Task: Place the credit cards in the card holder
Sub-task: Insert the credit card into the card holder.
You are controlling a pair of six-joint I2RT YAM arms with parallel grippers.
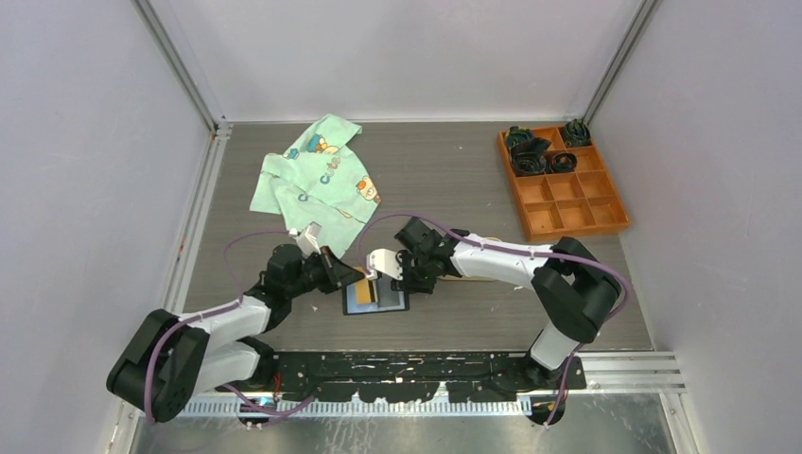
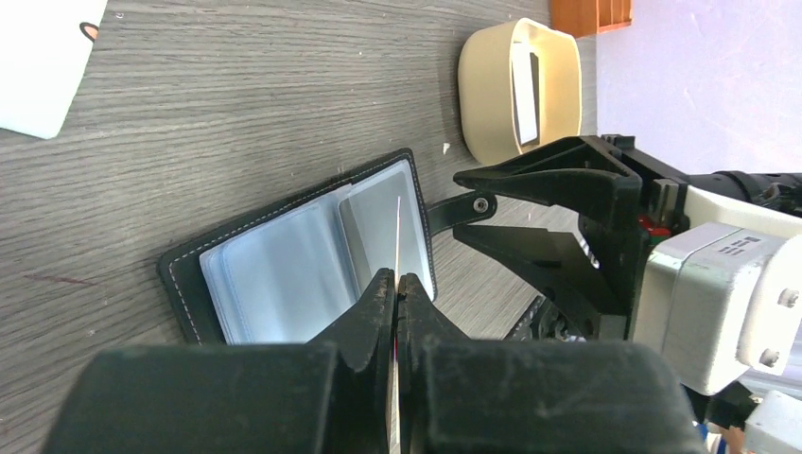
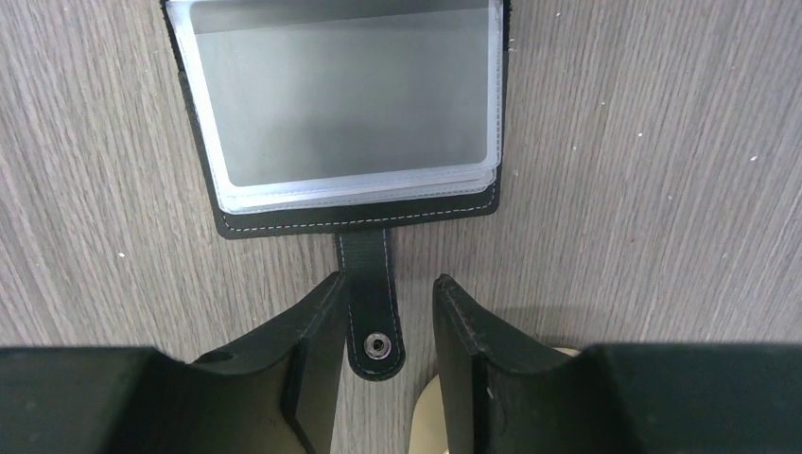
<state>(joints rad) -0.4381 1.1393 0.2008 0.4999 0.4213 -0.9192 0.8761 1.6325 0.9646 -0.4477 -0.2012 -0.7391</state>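
My left pincer [image 2: 397, 281]: clenched on a credit card [image 2: 398, 227], nipped at its near edge; from my left wrist the card shows edge-on, as a thin pale line standing upright.
Card's far end: over the right-hand page of the card holder [image 2: 274, 274], close to its clear sleeves; I cannot tell whether it has entered a pocket.
Card holder: black, stitched along its edge, lying open and flat on the grey wood-grain table [image 1: 473, 170], between my two pincers, plastic sleeves facing up.
Snap tab [image 3: 371, 303]: sticks out flat from the holder's edge towards my right wrist, its metal stud showing.
My right pincer [image 3: 388, 288]: released, jaws apart and low to the table, one on each side of the tab; the left finger sits right against the strap, the other stands off it with bare table showing between.
Beige tray [image 2: 482, 95]: oval, just beyond my right pincer, with another light card [image 2: 526, 95] inside it.
Green cloth [image 1: 317, 175]: crumpled, cartoon-printed, further back on the left.
Orange divided box [image 1: 577, 216]: far right corner, black items [image 1: 530, 151] in its rear compartments.
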